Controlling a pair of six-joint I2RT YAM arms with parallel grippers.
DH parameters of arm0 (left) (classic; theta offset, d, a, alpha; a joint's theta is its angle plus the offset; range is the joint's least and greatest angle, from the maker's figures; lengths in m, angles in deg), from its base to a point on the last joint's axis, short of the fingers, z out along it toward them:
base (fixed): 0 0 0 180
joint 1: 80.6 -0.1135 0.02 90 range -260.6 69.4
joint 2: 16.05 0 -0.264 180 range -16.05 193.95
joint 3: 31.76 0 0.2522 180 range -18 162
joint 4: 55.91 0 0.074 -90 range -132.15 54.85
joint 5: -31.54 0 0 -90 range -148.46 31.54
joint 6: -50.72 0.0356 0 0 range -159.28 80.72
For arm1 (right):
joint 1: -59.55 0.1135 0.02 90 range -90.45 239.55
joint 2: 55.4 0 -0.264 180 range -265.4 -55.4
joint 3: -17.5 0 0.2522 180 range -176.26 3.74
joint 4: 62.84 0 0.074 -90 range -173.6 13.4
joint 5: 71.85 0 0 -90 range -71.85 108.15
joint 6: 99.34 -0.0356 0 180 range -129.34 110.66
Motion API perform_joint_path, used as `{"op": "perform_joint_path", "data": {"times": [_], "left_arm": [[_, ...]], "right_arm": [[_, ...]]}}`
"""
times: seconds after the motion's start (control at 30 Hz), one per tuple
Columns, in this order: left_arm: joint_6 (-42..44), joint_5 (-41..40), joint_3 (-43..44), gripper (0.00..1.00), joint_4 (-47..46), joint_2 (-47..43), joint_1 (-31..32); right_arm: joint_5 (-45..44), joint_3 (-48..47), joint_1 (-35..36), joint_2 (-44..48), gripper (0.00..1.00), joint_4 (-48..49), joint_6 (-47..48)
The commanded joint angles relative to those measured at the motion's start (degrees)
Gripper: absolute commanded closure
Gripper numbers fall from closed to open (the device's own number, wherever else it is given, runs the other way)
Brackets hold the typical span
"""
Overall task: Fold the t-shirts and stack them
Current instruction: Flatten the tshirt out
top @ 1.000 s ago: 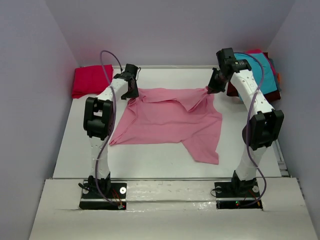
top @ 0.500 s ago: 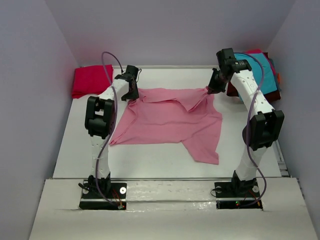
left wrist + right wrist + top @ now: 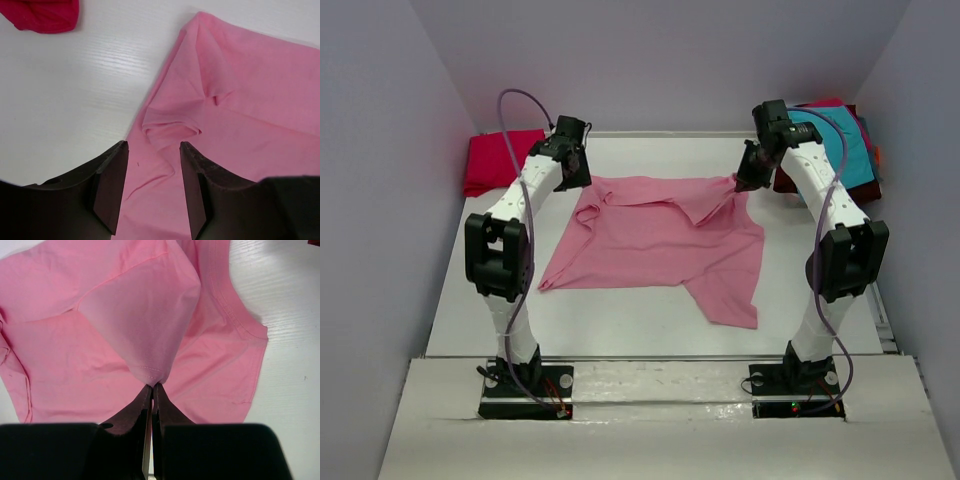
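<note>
A pink t-shirt (image 3: 660,240) lies spread and wrinkled on the white table (image 3: 620,310). My right gripper (image 3: 742,180) is shut on a pinched fold of the pink t-shirt's far right edge (image 3: 150,371) and holds it lifted a little. My left gripper (image 3: 576,178) is open and empty, raised above the shirt's far left corner, whose bunched fold (image 3: 172,131) shows just beyond its fingertips (image 3: 152,150).
A folded red shirt (image 3: 498,160) lies at the far left; it also shows in the left wrist view (image 3: 42,15). A pile of teal, red and dark shirts (image 3: 840,145) sits at the far right corner. Grey walls enclose the table.
My left gripper has lifted up from the shirt's far left corner. The right gripper has stayed still.
</note>
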Motion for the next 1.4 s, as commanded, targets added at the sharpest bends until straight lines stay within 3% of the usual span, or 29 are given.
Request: {"op": "perform_joint_path", "data": {"times": [0.0,0.23,0.37,0.87,1.37], "left_arm": [[1.1,1.7,-4.2,0.45,5.6,-5.0,2.1],[0.3,1.0,-17.3,0.5,4.0,-8.2,5.0],[1.0,-0.4,-19.0,0.51,3.5,-6.7,5.6],[2.8,-3.6,-5.6,0.51,6.3,2.7,5.6],[3.3,-4.4,-0.5,0.51,6.7,9.6,5.6]], "right_arm": [[0.7,0.2,0.3,2.4,0.93,1.6,0.6],[1.5,1.1,0.3,2.2,0.93,2.9,0.2],[2.0,1.7,0.3,2.2,0.93,3.4,0.3],[2.2,3.0,0.3,2.5,0.93,4.0,0.1],[2.4,2.5,0.3,2.0,0.93,4.1,0.3]]}}
